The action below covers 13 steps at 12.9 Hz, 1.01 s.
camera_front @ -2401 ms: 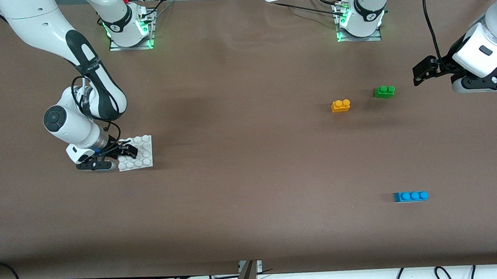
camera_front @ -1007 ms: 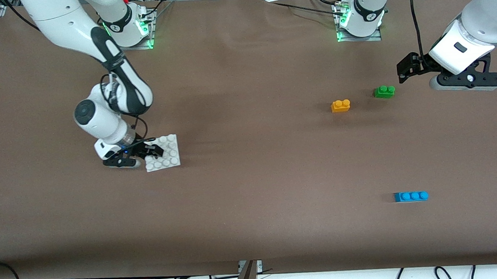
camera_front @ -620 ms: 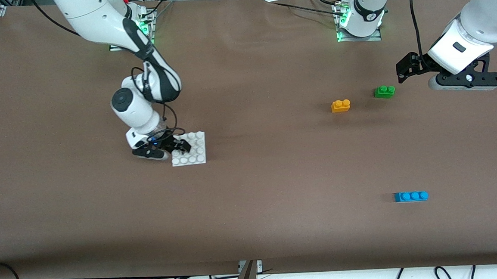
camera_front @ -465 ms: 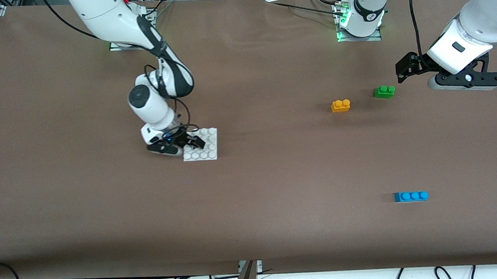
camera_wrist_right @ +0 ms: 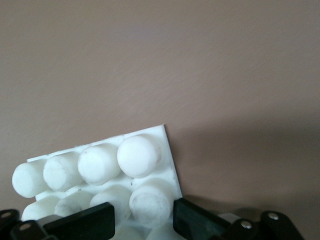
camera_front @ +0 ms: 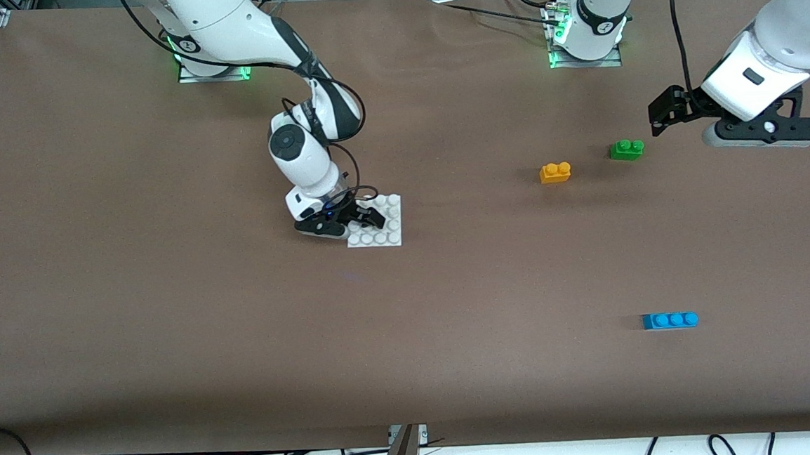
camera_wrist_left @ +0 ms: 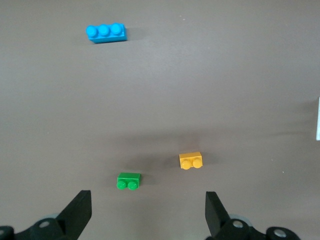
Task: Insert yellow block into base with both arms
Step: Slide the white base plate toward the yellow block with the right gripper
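You are early in the job, by my reading: only the base is in hand, and nothing has been fitted to it. Your right tool is clamped on the edge of the base toward the right arm's end, and the wrist view shows a stud pinched between its two fingers; the plate is over the middle of the bench, though you cannot tell from here whether it is lifted or resting. The yellow block is untouched, sitting on the bench toward the left arm's end, well apart from the base, with nothing gripping it. Your left tool hangs wide and empty over the bench near the green brick, with both that brick and the yellow block in sight between its fingers in the wrist view. What is left, I judge, is nearly all of it: take the yellow block with the left tool, bring block and base together, and press the block onto the studs. Your count: one base with sixteen studs, one yellow block, one green brick, one blue brick nearer the front camera than the others, two arms and two tools.
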### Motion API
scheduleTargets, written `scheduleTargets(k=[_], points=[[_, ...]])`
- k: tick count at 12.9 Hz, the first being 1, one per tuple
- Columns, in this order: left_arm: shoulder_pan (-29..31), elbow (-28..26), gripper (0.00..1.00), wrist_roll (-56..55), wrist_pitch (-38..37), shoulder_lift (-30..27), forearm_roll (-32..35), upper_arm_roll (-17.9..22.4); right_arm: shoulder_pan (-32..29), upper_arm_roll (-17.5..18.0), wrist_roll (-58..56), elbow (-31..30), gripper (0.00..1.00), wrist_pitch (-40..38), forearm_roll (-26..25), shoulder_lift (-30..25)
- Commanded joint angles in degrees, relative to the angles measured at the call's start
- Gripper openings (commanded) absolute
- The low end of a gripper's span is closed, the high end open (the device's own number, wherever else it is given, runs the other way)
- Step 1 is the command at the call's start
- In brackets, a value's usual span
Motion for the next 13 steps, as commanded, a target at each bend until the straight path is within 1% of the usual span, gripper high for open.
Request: scheduleTargets(k=[1,3,4,7,9,13], points=[[1.0,2.1,1.00,0.2,-1.2,1.2,1.1,-0.1,2.9,-0.3,1.3,3.6,0.58,-0.3,1.3,2.4],[1.6,2.0,1.00,0.7,-1.3,1.1,1.1,0.0,5.5,-0.9,3.7,6.0,0.58,-0.4,1.3,3.5],[2.4,1.9,1.00,0.7,-1.4,1.1,0.7,-0.1,7.5,-2.1,5.2,7.3,0.58,-0.4,1.3,4.4],[2.3,2.2,1.00,-0.1,-3.0,1.1,0.2,-0.7,11.9,-5.4,10.0,10.7,0.58,-1.5,1.3,6.8],[2.0,2.2,1.00,-0.3,-2.8,1.2,0.2,-0.7,13.1,-5.9,12.6,13.1,0.58,-3.1,1.2,7.8],[2.3,2.1,1.00,-0.1,-3.0,1.2,0.2,-0.7,17.6,-8.1,17.1,16.3,0.58,-4.3,0.9,9.3]])
